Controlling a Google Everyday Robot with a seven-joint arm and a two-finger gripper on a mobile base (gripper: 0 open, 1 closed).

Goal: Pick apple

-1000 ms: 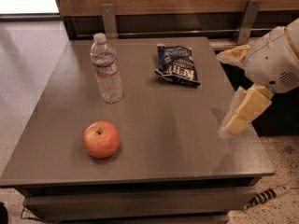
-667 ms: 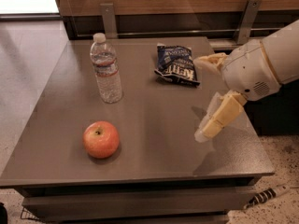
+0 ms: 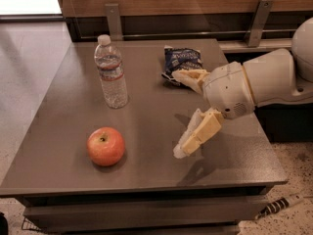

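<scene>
A round red-orange apple (image 3: pixel 105 146) with a short dark stem sits on the grey table (image 3: pixel 73 106) near its front left. My gripper (image 3: pixel 180 112) hangs over the table's right half, to the right of the apple and well apart from it. It is open: one cream finger (image 3: pixel 190 77) points left by the chip bag, the other finger (image 3: pixel 198 133) points down-left towards the table. Nothing is between them.
A clear water bottle (image 3: pixel 111 73) stands upright behind the apple. A dark blue chip bag (image 3: pixel 180 58) lies at the back, just behind the upper finger. A wooden wall with metal brackets runs behind the table. Floor lies to the left and right.
My gripper and arm have moved left across the table, from its right edge towards the middle, closer to the apple. The apple, bottle and bag have not moved.
</scene>
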